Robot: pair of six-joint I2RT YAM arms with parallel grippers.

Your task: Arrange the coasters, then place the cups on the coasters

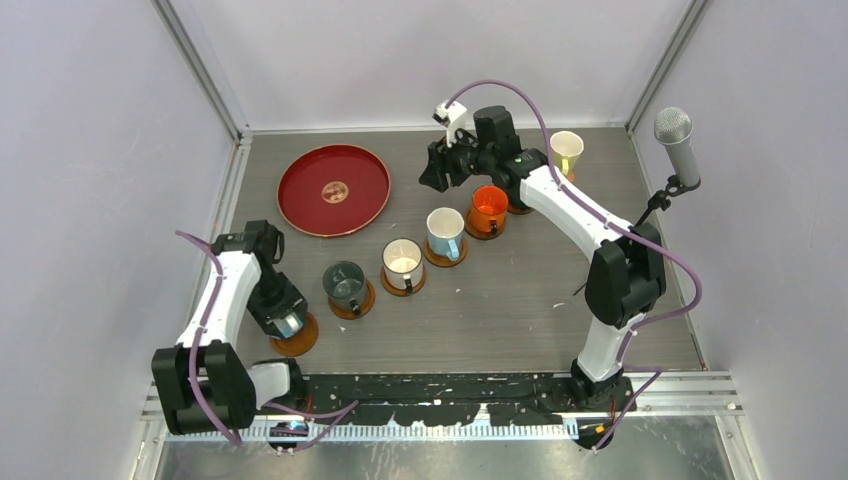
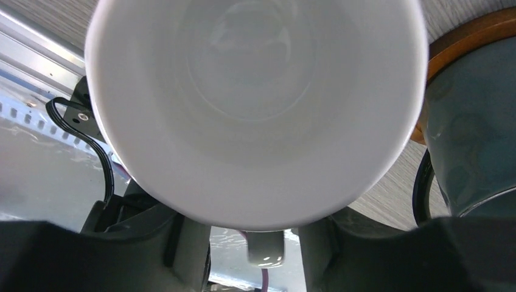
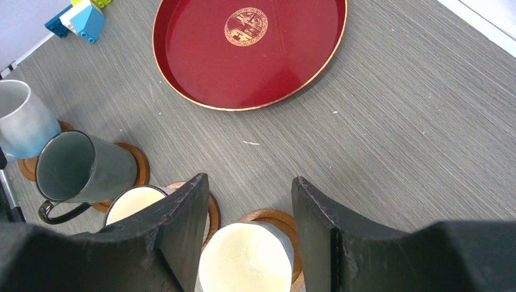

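Five mugs [image 1: 403, 262] sit on coasters [image 1: 300, 345] along the counter [image 1: 500, 310], yellow mug [image 1: 566, 150] behind, its coaster unseen; left claw [image 1: 288, 325] and right claw [image 3: 249, 182] both released.

The tray [image 3: 292, 67] is glossy red lacquer with a gold rim. The table [image 3: 395, 121] around it is matt grey wood-grain. Cups [image 3: 91, 170] near the tray are smooth glazed ceramic on brown wooden coasters [image 3: 143, 165].

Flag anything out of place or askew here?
Only the coloured toy blocks in the right wrist view's top-left corner, left of the red tray: unrelated to the task. No spill, nothing tipped.
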